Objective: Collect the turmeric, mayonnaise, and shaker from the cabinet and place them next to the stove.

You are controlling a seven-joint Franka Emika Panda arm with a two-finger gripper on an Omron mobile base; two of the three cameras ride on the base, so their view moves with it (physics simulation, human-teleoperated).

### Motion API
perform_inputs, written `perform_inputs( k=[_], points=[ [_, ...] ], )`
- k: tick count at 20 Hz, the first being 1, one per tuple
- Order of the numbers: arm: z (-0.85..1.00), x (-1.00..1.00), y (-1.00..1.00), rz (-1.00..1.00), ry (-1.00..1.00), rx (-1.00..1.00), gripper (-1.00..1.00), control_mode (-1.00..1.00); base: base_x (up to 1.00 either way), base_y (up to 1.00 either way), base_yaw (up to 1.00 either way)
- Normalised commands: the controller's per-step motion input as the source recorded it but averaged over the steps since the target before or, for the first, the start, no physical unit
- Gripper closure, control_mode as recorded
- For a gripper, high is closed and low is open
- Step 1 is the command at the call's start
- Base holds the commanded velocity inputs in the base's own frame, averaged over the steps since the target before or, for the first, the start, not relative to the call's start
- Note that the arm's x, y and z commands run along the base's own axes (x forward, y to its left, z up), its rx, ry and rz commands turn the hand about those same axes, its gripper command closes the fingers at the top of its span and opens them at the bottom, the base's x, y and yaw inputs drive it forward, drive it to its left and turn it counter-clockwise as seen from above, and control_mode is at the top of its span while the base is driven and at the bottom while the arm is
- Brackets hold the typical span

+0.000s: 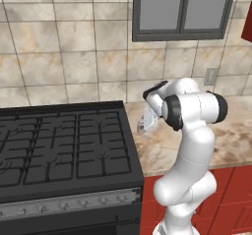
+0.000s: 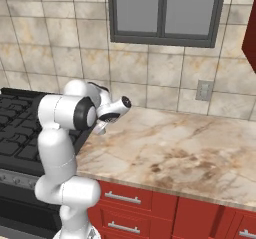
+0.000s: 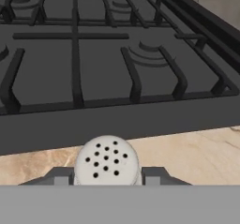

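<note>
Fingers pinch the shaker [image 3: 107, 163] low beside the stove [image 3: 117, 78]; releasing early, if it's apparently not seated, risks toppling.

shaker [image 3: 107, 162]: small grey cylinder, pale rounded top dotted with dark holes, upright, just beside the stove's edge, over the marble counter
stove [image 1: 59, 145]: wide black gas range, black grates, grey knob panel
</note>
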Motion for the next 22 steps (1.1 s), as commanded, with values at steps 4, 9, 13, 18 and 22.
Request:
perform_inputs(
  k=[4, 9, 13, 18, 22],
  points=[
    [-0.14, 0.11, 0.01, 0.00, 0.05, 0.00, 1.00, -1.00, 0.00, 0.00, 0.00],
    [-0.13, 0.00, 0.00, 0.00, 0.06, 0.00, 1.00, -1.00, 0.00, 0.00, 0.00],
    [-0.33, 0.00, 0.00, 0.00, 0.01, 0.00, 1.00, -1.00, 0.00, 0.00, 0.00],
    [-0.58, -0.05, 0.11, 0.00, -0.01, 0.00, -1.00, -1.00, 0.00, 0.00, 0.00],
    [-0.21, 0.00, 0.01, 0.00, -0.04, 0.00, -1.00, -1.00, 0.00, 0.00, 0.00]
  ],
)
